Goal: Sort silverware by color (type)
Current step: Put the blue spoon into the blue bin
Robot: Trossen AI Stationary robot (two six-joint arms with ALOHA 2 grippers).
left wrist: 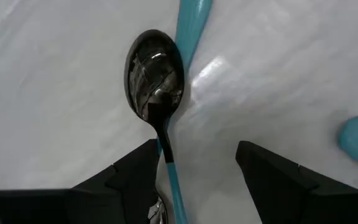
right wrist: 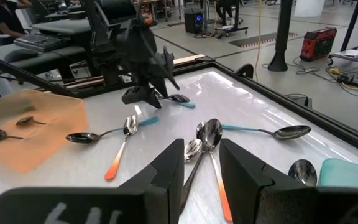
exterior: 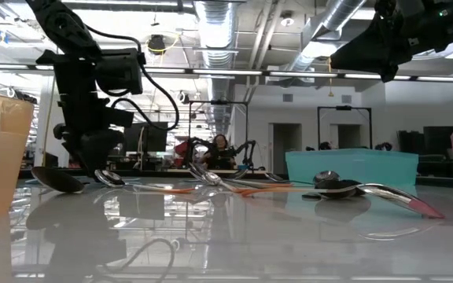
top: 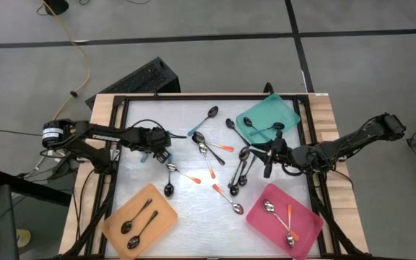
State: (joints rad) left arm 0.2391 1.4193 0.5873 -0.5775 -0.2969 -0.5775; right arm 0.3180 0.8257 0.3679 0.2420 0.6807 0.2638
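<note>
- The left gripper (top: 163, 153) hangs low over the white table (top: 150, 115) near its left side, jaws spread wide and holding nothing.
- In the left wrist view, a dark-bowled spoon with a teal handle (left wrist: 156, 84) lies on the table between the two open fingers (left wrist: 143, 174), beside a second teal handle (left wrist: 190, 25).
- The right gripper (top: 269, 160) hovers above the table near the teal tray (top: 289, 114), its jaws narrowly parted with nothing between them.
- Ahead of the right gripper, dark and silver spoons lie crossed on the table, one with an orange handle (right wrist: 221, 193).
- Loose spoons (top: 211, 155) remain scattered across the middle of the table, some crossing one another.
- The orange tray (top: 161, 209) holds two dark spoons, the teal tray holds two, and the pink tray (top: 309, 224) holds orange-handled spoons.
</note>
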